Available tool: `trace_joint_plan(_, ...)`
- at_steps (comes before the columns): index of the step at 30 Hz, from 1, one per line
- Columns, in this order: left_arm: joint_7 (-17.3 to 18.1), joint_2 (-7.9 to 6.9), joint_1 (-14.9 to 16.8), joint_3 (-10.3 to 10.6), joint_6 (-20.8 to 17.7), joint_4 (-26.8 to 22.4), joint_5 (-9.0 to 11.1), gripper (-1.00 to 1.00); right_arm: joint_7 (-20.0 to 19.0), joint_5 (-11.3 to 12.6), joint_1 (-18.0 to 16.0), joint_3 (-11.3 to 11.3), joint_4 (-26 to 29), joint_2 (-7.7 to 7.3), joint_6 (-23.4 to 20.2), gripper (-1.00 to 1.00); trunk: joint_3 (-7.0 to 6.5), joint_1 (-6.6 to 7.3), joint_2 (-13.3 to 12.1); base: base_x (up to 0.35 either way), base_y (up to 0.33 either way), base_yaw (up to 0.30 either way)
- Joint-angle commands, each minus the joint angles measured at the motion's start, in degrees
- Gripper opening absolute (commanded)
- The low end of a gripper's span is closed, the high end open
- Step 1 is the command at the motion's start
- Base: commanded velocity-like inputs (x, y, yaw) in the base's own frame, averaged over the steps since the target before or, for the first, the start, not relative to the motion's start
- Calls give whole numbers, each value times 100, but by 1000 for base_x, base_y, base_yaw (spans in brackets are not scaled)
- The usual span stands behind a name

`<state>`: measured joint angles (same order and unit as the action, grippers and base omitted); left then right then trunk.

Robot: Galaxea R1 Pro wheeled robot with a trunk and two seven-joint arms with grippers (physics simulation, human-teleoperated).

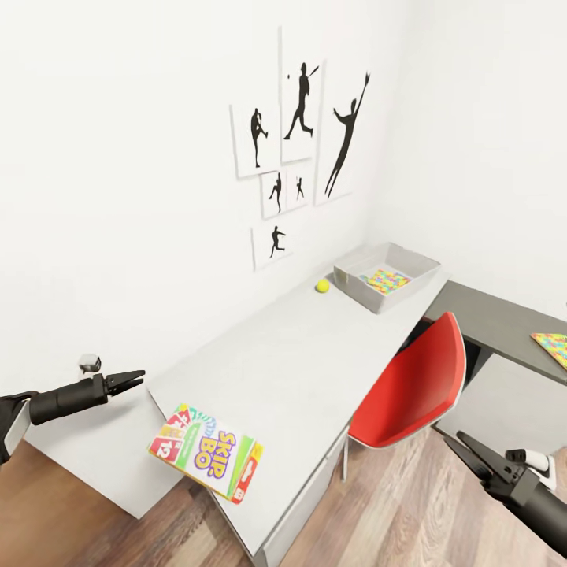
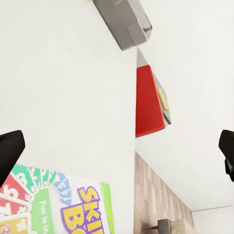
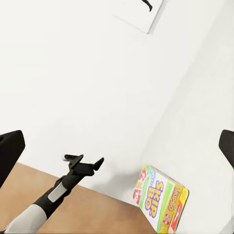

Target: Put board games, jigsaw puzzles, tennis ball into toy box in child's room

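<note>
The left tool (image 1: 134,381), its black fingers wide open and holding nothing, hovers at ten o'clock of the flat red-green-purple Skip-Bo game box (image 1: 206,451), which overhangs the pale grey-white surface (image 1: 291,354) edge, so a clumsy nudge could tip it floorward.

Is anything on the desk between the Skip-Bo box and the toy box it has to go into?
Nothing visible: the table top is bare between the Skip-Bo box and the toy box. The tennis ball lies just beside the bin, wall-side of that path.
</note>
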<state>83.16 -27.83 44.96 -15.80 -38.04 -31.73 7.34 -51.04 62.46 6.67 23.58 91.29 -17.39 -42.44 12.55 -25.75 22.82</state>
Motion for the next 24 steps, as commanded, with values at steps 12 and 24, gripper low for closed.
trace_joint_plan(12,13,-14,2,6,-345,19,-9,100,60,-196,-15,5,3,16,-16,100,135,-201,371,-1,0,-6)
trace_joint_plan(24,-52,-64,-5,-22,-965,720,-19,100,33,-187,-11,21,1,-22,-62,100,351,-465,852,0,0,0)
